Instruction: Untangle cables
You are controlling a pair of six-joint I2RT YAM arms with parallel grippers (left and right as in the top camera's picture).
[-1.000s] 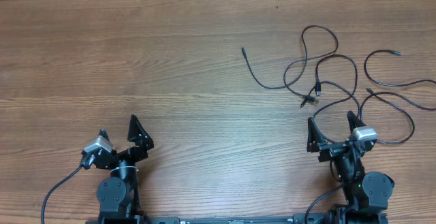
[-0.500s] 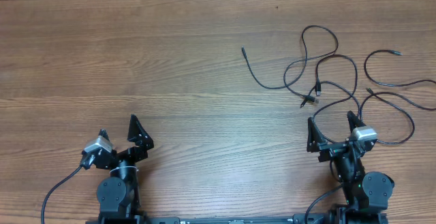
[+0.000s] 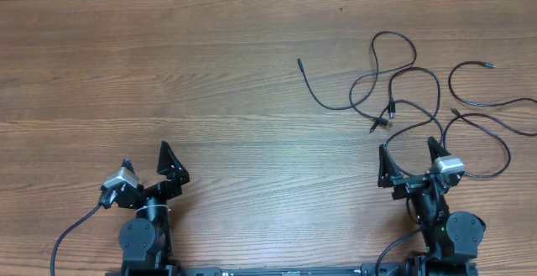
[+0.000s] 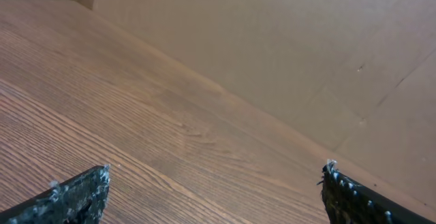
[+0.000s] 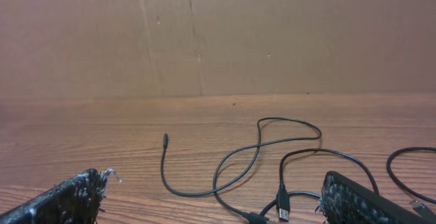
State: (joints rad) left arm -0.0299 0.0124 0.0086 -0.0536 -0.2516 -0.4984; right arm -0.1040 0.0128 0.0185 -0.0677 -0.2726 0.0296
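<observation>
Cables (image 3: 392, 106) lie unmoved on the table (image 3: 210, 75), while left gripper (image 3: 145, 156) and right gripper (image 3: 408, 146) keep jaws wide, empty.

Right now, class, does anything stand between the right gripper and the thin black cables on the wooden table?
Nothing visible does. The open right gripper hangs higher than the thin black cables, with only air between them; the nearest loop lies below it.

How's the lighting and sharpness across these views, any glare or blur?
Overhead: even light, cables crisp and nearly shadowless, mild sheen on the table. Right wrist: cables sharp, gripper cropped at the bottom edge. Left wrist: slightly softer, no glare.
</observation>
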